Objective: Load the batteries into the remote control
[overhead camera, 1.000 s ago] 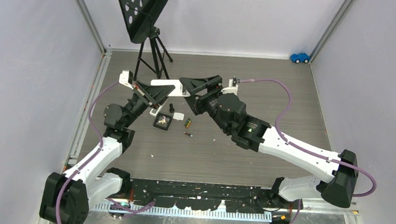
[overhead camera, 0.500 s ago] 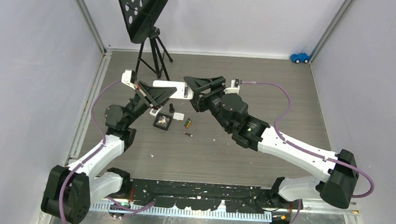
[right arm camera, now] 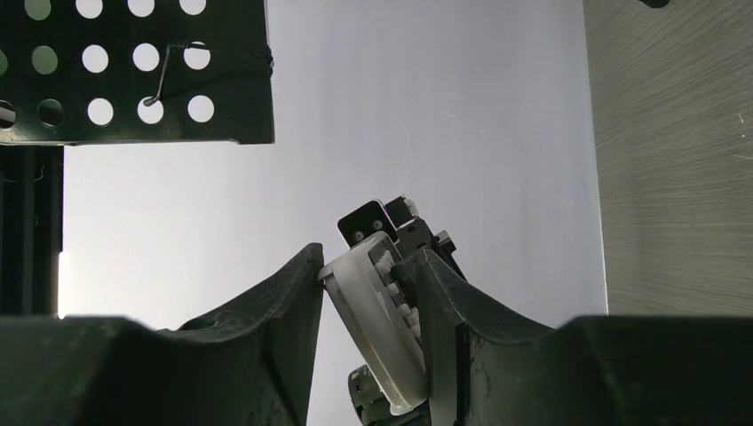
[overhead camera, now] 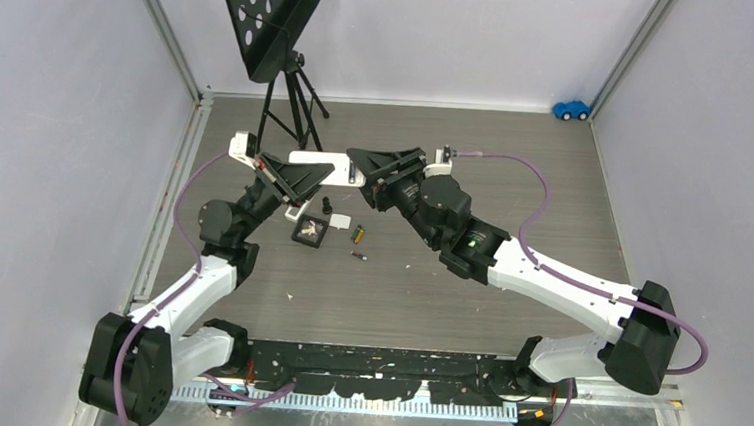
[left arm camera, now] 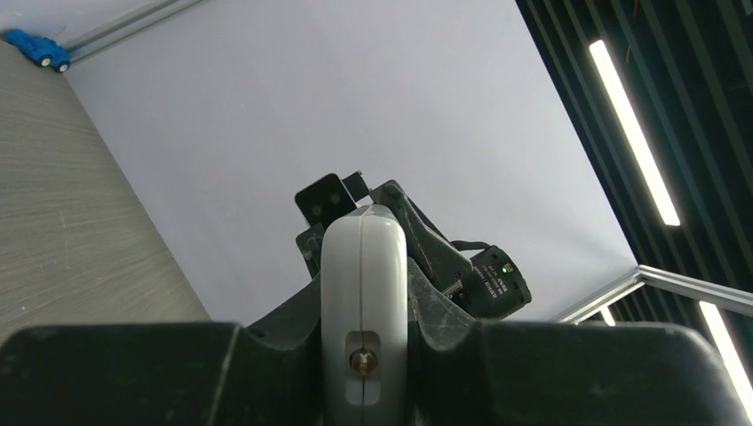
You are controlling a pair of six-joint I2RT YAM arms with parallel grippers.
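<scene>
The white remote control [overhead camera: 342, 165] is held in the air between both grippers, above the back of the table. My left gripper [overhead camera: 324, 172] is shut on one end; in the left wrist view the remote [left arm camera: 364, 293] stands edge-on between the jaws [left arm camera: 364, 257]. My right gripper [overhead camera: 357, 161] is shut on the other end; in the right wrist view the remote [right arm camera: 380, 337] sits tilted between the fingers [right arm camera: 368, 266], buttons against the right one. A green-yellow battery [overhead camera: 357, 235] and a smaller dark battery [overhead camera: 358, 256] lie on the table below.
A small black square tray [overhead camera: 309, 230], a white flat piece [overhead camera: 342, 221] and a small dark object [overhead camera: 326, 205] lie under the grippers. A black perforated music stand [overhead camera: 272, 15] on a tripod stands at the back left. A blue toy car [overhead camera: 571, 109] sits in the back right corner.
Both grippers and the remote have shifted only slightly. The right arm has edged a little to the left. The left grip on the remote is unchanged; the right gripper has closed further.
</scene>
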